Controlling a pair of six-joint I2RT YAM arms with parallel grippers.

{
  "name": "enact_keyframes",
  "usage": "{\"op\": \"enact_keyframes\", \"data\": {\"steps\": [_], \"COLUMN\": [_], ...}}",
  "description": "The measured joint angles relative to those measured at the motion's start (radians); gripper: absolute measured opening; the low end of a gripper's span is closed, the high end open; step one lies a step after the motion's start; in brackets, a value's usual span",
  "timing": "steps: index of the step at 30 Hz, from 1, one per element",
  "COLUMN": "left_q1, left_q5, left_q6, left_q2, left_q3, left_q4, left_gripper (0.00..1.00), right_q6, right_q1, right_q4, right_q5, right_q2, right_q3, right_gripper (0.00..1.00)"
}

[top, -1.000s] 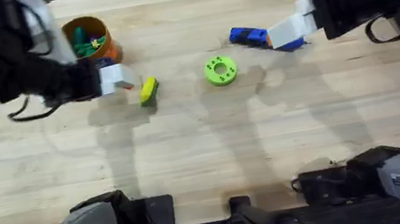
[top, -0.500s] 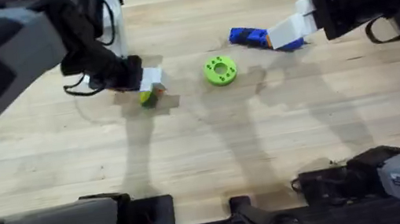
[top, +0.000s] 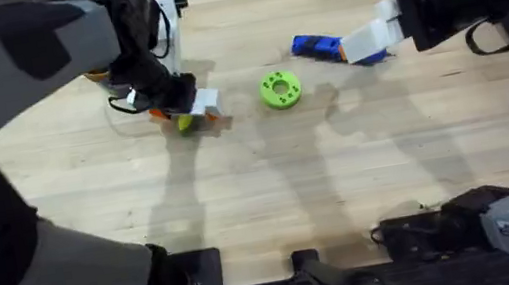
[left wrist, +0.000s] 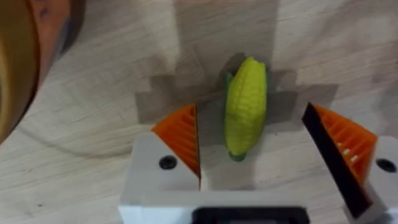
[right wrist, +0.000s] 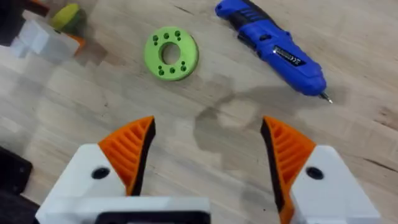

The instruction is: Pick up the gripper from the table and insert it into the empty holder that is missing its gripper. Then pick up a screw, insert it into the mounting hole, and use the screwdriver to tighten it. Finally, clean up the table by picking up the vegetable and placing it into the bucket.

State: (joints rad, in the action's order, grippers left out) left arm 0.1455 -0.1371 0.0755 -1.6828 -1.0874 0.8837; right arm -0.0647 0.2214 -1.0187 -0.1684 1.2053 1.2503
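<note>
Left gripper (left wrist: 252,152): fingers spread apart, straddling the vegetable (left wrist: 245,106), not yet clamped; a second ago it stood beside the cob at about 9 o'clock, now it is over it. Judged: cleanup pick about to begin.
Vegetable: lying flat on the table (top: 263,202), at 9 o'clock of the green disc (top: 280,89).
Right gripper (right wrist: 205,152): fingers apart, empty, unmoved.
Screwdriver (top: 319,47): at 2 o'clock of the disc.
Bucket (left wrist: 25,56): near the cob; contents cannot be told.
</note>
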Motion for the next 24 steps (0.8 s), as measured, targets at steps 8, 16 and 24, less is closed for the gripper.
{"op": "enact_keyframes", "data": {"steps": [8, 16, 24], "left_q1": [0.000, 0.000, 0.000], "left_q5": [0.004, 0.007, 0.007], "left_q6": [0.022, 0.036, 0.037], "left_q2": [-0.031, -0.031, -0.031], "left_q3": [0.000, 0.000, -0.005], "left_q4": [-0.013, -0.013, -0.013], "left_gripper": [0.982, 0.262, 0.026], "right_q6": [-0.015, -0.018, -0.018], "right_q1": [0.000, 0.000, 0.000], "right_q4": [0.000, 0.000, 0.000], "right_q5": [0.000, 0.000, 0.000], "right_q2": [0.000, 0.000, 0.000], "right_q3": [0.000, 0.000, 0.000], "right_gripper": [0.996, 0.996, 0.996]}}
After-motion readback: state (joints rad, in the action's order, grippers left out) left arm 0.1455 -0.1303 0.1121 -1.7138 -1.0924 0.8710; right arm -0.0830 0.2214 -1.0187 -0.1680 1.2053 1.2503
